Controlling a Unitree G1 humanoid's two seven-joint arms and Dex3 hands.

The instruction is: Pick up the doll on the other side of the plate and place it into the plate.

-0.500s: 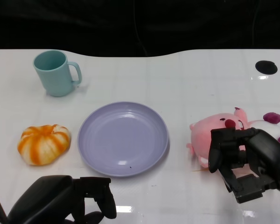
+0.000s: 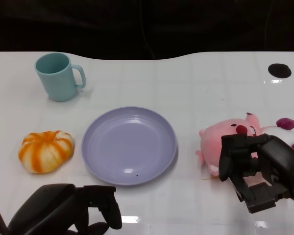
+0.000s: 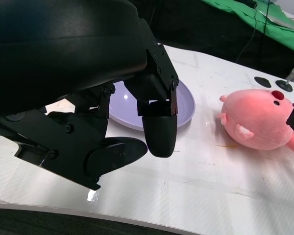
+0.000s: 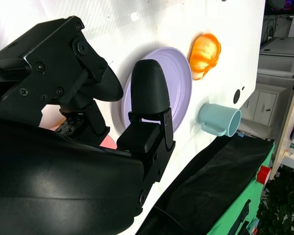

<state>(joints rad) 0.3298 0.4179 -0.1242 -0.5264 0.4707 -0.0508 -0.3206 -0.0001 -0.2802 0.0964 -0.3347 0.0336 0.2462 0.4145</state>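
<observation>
On the white tabletop (image 2: 196, 83), the pink doll (image 2: 220, 139) lies on its side just right of the lavender plate (image 2: 129, 145), close to the rim but not touching it. The plate holds nothing. My right hand (image 2: 252, 166) sits at the doll's near side, its black fingers (image 2: 230, 156) in front of the soft body and overlapping it in the head view; nothing is held in them, and I cannot tell whether they touch the doll. From the right wrist view, those fingers (image 4: 149, 93) stand apart, with the plate (image 4: 182, 85) seen beyond them and a sliver of pink showing just under the hand. My left hand (image 2: 78, 208) is held above the near edge of the tabletop, in front of the plate, fingers curled downward with nothing in them; the left wrist view shows the fingertips (image 3: 159, 134) hanging above the surface, the plate (image 3: 186, 100) behind them and the doll (image 3: 257, 120) well off to the side. On the plate's left lies an orange-and-white pumpkin toy (image 2: 45, 151). At the far left stands a teal mug (image 2: 59, 77), upright, its handle turned toward the plate. Black round marks (image 2: 279, 70) dot the tabletop's far right edge.
</observation>
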